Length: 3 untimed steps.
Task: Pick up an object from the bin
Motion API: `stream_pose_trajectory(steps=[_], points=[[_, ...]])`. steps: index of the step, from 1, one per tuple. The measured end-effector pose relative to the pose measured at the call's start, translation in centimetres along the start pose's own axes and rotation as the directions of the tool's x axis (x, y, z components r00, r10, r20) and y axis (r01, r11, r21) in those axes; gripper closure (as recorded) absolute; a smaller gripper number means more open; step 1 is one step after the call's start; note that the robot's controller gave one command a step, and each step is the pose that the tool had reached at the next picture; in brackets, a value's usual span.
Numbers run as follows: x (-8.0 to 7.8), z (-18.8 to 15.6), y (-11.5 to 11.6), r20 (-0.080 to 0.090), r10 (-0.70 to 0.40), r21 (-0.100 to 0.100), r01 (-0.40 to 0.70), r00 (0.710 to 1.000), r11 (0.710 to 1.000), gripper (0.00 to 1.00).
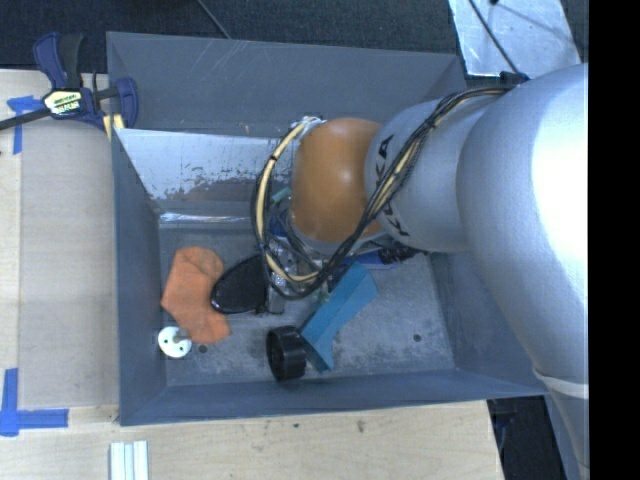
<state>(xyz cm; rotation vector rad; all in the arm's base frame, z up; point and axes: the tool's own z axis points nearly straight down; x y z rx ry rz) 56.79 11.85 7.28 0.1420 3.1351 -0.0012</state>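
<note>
Gripper (278, 280): low in the bin (200, 173), close above the floor near its middle, hanging under the arm's (500, 188) orange wrist cover (330, 178). Its tip is crowded by the cover and by the yellow and black cables (268, 183), so from my station I cannot tell whether it is open or closed, nor whether it has hold of anything.

Item 1, black oval piece (238, 286): glossy, flattish, lying on the floor just left of the gripper. Its right end reaches the gripper's tip, though I cannot say for certain that they touch. Its left end overlaps the cloth. This is the thing nearest the gripper.

Item 2, orange cloth (190, 288): crumpled, on the left part of the floor, partly under the black oval piece.

Item 3, small white round piece (175, 343): front left corner of the floor, just below the cloth's lower edge.

Item 4, black cylinder (285, 354): short, lying on its side at the front of the floor, below the gripper and apart from it.

Item 5, blue flat block (340, 310): long, lying slantwise just right of the gripper, its lower end against the black cylinder.
</note>
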Motion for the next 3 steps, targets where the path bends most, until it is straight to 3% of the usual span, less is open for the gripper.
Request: stream_pose_trajectory(steps=[1,2,3], points=[[-0.9,-5.2,-1.3,-0.008,-0.054,-0.001,0.054,0.999,0.999,1.00],[0.2,-11.2,-1.4,-0.006,-0.053,0.001,0.053,0.999,0.999,1.00],[-0.9,-13.6,0.0,0.007,-0.044,-0.003,0.044,0.999,0.999,1.00]])
